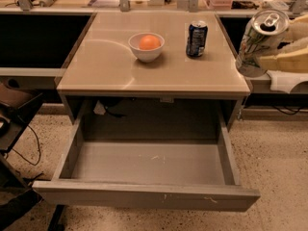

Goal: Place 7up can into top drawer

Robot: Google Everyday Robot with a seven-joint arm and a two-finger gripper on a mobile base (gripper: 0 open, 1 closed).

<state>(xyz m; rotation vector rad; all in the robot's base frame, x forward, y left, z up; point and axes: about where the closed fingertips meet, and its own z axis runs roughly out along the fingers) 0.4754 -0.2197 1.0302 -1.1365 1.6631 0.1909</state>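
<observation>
The 7up can (254, 38), whitish-silver with green markings and a silver top, is held tilted in the air just off the table's right edge, its top leaning toward the camera. My gripper (276, 44) comes in from the right edge of the camera view, its cream fingers (284, 61) shut on the can's side. The top drawer (144, 195) is pulled wide open below the table front; its grey floor is bare. The can is above and to the right of the drawer's back right corner.
On the beige table (120, 76) stand a white bowl (144, 52) holding an orange (149, 42), and a dark blue can (196, 38) to its right. Dark equipment and a cable (29, 148) lie on the floor at left. A white object (288, 81) sits under the gripper.
</observation>
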